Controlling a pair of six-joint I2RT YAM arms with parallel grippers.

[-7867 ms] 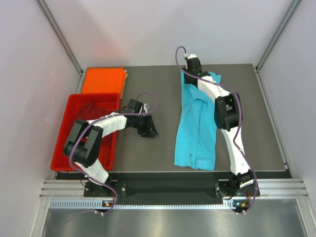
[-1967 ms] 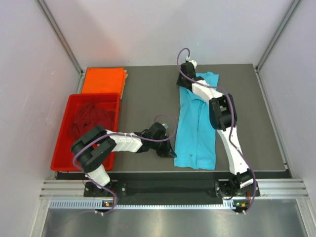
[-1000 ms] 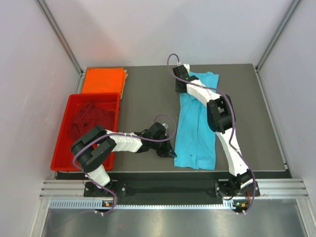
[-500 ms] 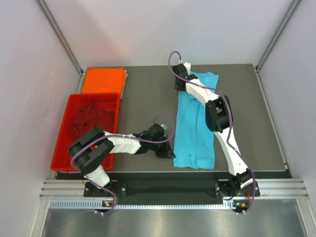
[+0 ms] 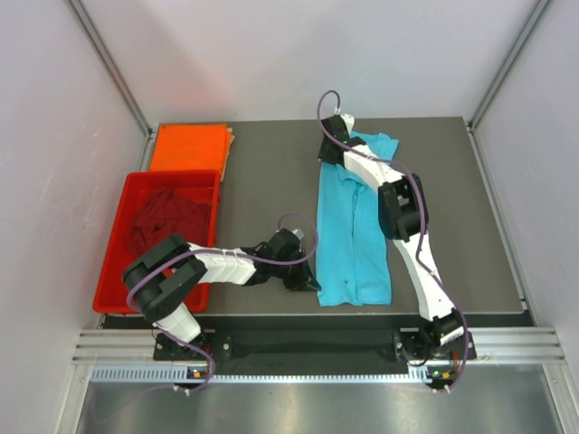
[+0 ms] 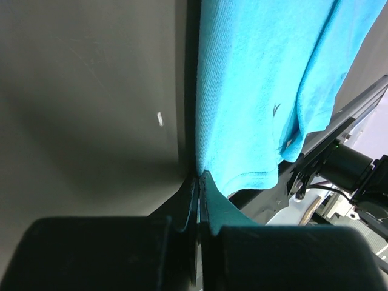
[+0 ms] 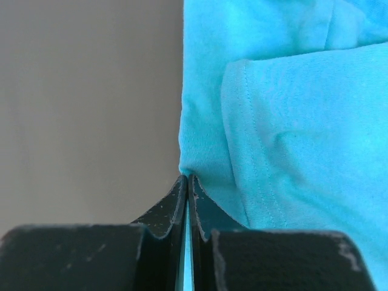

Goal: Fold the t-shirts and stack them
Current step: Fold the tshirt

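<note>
- Turquoise t-shirt (image 5: 355,237): lying lengthwise on tabletop (image 5: 262,181), right of centre
- Left gripper (image 5: 308,280): clamped on its near hem corner
- Right gripper (image 5: 330,149): clamped on its far left corner
- Handling: open both grippers and let go of the corners, leave the edge lying on the tabletop

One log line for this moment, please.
left gripper: shut on turquoise t-shirt near corner | right gripper: shut on its far corner | orange t-shirt: folded | maroon t-shirt: in red tray
</note>
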